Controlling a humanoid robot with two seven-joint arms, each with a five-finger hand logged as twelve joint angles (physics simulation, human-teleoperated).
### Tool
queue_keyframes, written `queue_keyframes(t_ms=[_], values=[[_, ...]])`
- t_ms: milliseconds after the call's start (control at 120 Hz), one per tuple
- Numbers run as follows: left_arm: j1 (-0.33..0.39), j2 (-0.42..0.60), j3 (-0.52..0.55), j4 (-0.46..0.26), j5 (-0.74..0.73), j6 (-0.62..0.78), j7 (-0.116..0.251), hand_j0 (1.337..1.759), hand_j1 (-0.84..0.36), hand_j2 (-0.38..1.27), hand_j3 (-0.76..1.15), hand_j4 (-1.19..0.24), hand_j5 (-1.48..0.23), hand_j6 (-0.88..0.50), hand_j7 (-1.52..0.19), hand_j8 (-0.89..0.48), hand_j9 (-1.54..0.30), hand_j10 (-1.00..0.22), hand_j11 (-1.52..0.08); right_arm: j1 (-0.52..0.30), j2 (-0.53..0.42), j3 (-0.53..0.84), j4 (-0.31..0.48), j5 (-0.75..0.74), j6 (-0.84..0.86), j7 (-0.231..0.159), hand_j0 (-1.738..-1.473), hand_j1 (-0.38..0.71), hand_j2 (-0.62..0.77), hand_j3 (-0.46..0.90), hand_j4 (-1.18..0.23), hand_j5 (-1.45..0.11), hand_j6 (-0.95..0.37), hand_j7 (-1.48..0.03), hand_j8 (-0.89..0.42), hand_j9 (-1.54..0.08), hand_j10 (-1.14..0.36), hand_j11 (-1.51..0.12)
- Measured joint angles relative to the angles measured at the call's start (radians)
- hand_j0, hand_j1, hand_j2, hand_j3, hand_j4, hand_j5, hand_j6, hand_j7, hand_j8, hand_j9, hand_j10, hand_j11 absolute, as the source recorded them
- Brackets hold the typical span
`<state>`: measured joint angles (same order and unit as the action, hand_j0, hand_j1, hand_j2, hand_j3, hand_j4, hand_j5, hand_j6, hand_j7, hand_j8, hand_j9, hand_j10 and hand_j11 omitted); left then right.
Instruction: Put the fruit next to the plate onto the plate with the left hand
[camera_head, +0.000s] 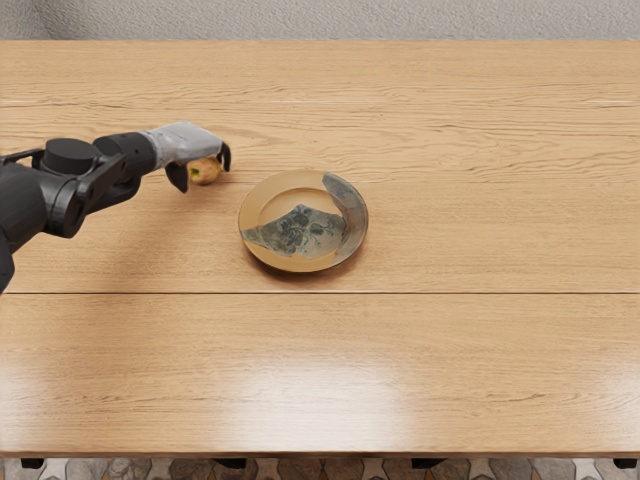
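Left hand, grey, five-finger, on a black arm from the left edge, has its fingers and thumb still open on either side of the small yellow-tan round fruit; it is not yet a grip. Cannot tell if the fruit is lifted or resting on the light wooden tabletop. Fruit sits left of and a bit beyond the round gold-rimmed plate with dark blotchy pattern, near but apart. Judgement: grasp not yet done; grasp, carry and release onto the plate are left. Plate holds no fruit. No brands, labels or readable writing.
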<state>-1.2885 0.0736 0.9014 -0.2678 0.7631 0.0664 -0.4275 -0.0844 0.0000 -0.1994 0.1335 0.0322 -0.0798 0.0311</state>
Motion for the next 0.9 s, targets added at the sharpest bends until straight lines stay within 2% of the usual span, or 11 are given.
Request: queue_keyframes(t_ms=[242,400,458,483,700,758,833,867,900], values=[[0.000,0.005,0.002,0.000,0.002,-0.003,0.001,1.658,-0.27,0.15,0.00,-0.58,-0.66,-0.48,-0.68,-0.41,-0.70,-0.59,-0.70,0.000,0.000,0.000,0.000,0.000,0.000,0.000,-1.658,-0.35,0.00,0.00,0.00,0.00,0.00,0.00,0.00,0.00,0.00,0.00],[0.002,0.005,0.001,0.001,0.001,-0.001,0.001,1.656,-0.30,0.22,0.00,-0.62,-0.69,-0.47,-0.71,-0.39,-0.73,-0.57,-0.75,0.000,0.000,0.000,0.000,0.000,0.000,0.000,-1.658,-0.35,0.00,0.00,0.00,0.00,0.00,0.00,0.00,0.00,0.00,0.00],[0.011,0.005,-0.003,0.002,-0.002,0.004,0.003,1.652,-0.31,0.17,0.00,-0.66,-0.65,-0.45,-0.70,-0.42,-0.74,-0.54,-0.77,0.000,0.000,0.000,0.000,0.000,0.000,0.000,-1.658,-0.35,0.00,0.00,0.00,0.00,0.00,0.00,0.00,0.00,0.00,0.00],[0.013,0.005,-0.002,0.003,-0.005,0.008,0.003,1.653,-0.34,0.27,0.00,-0.69,-0.62,-0.46,-0.68,-0.43,-0.73,-0.53,-0.77,0.000,0.000,0.000,0.000,0.000,0.000,0.000,-1.658,-0.35,0.00,0.00,0.00,0.00,0.00,0.00,0.00,0.00,0.00,0.00],[0.021,0.008,0.007,0.006,-0.016,0.016,0.001,1.651,-0.33,0.21,0.00,-0.82,-0.50,-0.46,-0.63,-0.43,-0.73,-0.51,-0.81,0.000,0.000,0.000,0.000,0.000,0.000,0.000,-1.658,-0.35,0.00,0.00,0.00,0.00,0.00,0.00,0.00,0.00,0.00,0.00],[0.022,0.008,0.010,0.007,-0.020,0.017,0.001,1.651,-0.36,0.25,0.00,-0.84,-0.48,-0.45,-0.63,-0.39,-0.76,-0.49,-0.82,0.000,0.000,0.000,0.000,0.000,0.000,0.000,-1.658,-0.35,0.00,0.00,0.00,0.00,0.00,0.00,0.00,0.00,0.00,0.00],[0.027,0.008,0.020,0.008,-0.016,0.014,0.001,1.648,-0.37,0.16,0.00,-0.83,-0.51,-0.40,-0.63,-0.31,-0.75,-0.44,-0.83,0.000,0.000,0.000,0.000,0.000,0.000,0.000,-1.658,-0.35,0.00,0.00,0.00,0.00,0.00,0.00,0.00,0.00,0.00,0.00],[0.029,0.008,0.021,0.009,-0.017,0.015,0.000,1.648,-0.39,0.24,0.00,-0.84,-0.50,-0.38,-0.63,-0.29,-0.73,-0.42,-0.84,0.000,0.000,0.000,0.000,0.000,0.000,0.000,-1.658,-0.35,0.00,0.00,0.00,0.00,0.00,0.00,0.00,0.00,0.00,0.00],[0.029,0.008,0.025,0.009,-0.015,0.014,0.000,1.648,-0.38,0.18,0.00,-0.83,-0.51,-0.36,-0.63,-0.30,-0.73,-0.42,-0.84,0.000,0.000,0.000,0.000,0.000,0.000,0.000,-1.658,-0.35,0.00,0.00,0.00,0.00,0.00,0.00,0.00,0.00,0.00,0.00]])
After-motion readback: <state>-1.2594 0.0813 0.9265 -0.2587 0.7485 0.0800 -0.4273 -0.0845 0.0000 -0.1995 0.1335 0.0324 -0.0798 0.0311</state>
